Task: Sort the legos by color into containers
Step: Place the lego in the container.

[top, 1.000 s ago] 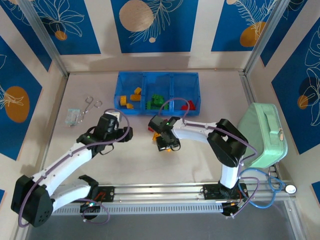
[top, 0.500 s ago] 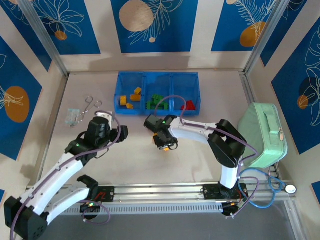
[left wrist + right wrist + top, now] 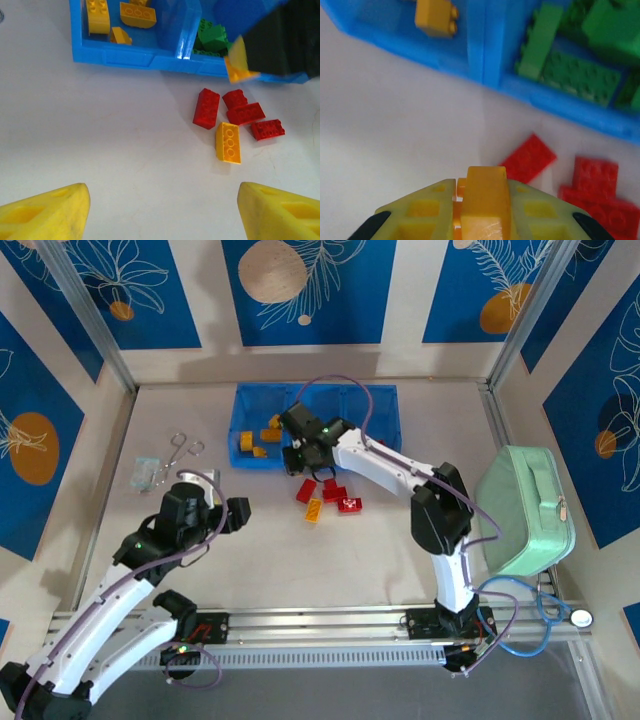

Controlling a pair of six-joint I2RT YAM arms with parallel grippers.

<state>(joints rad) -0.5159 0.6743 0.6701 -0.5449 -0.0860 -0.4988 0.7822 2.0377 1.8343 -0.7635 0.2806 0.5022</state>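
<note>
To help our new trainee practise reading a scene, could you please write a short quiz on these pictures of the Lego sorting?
1. True or false: the left gripper is shut on a brick.
2. What is clamped in the right gripper? A) a green brick B) a yellow-orange brick C) the scissors
3. How many yellow bricks lie loose on the table in front of the blue tray?
Key: 1 false, its jaws stand open with nothing between them. 2 B. 3 one.
</note>
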